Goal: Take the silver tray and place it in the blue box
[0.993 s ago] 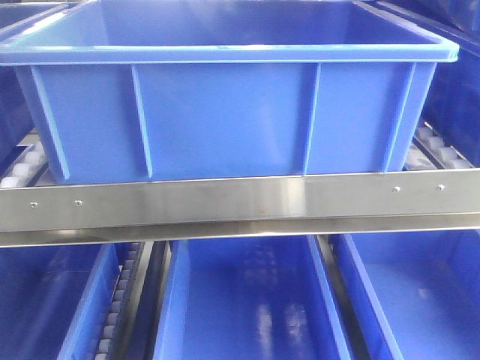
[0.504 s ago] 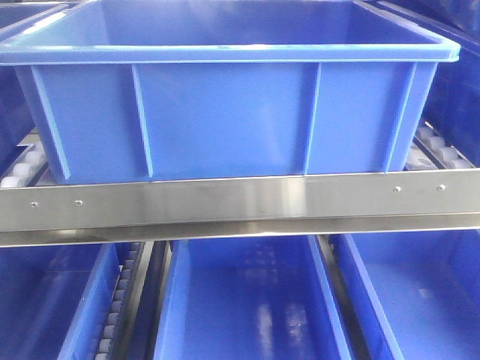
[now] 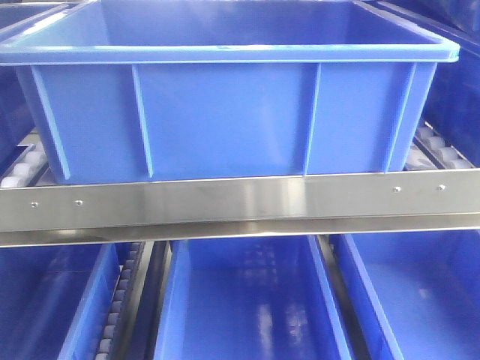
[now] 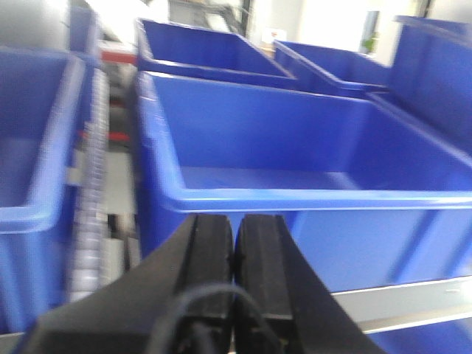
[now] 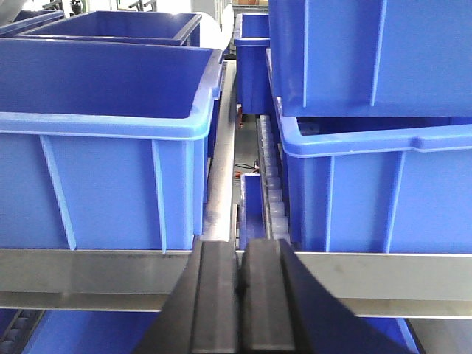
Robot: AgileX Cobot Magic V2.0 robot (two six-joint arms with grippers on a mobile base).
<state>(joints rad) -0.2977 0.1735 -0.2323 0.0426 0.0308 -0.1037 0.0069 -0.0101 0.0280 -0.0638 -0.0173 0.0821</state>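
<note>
Left wrist-mounted view shows the left end effector (image 4: 234, 243) with its 2 black fingers pressed together, closed on nothing. Just ahead of and above it stands a blue box (image 4: 310, 177) on a steel rail (image 4: 398, 299), with its hollow interior facing up. Further blue boxes sit behind it and off to either side, and a strip of pale rollers (image 4: 92, 199) runs to the left.

Right wrist-mounted view has the right end effector (image 5: 237, 276) likewise closed and holding nothing, just in front of a steel rail (image 5: 88, 276). Ahead-left is a blue box (image 5: 103, 184); ahead-right, stacked blue boxes (image 5: 376, 133).

Front-facing view shows neither end effector. The silver tray appears in no view.
</note>
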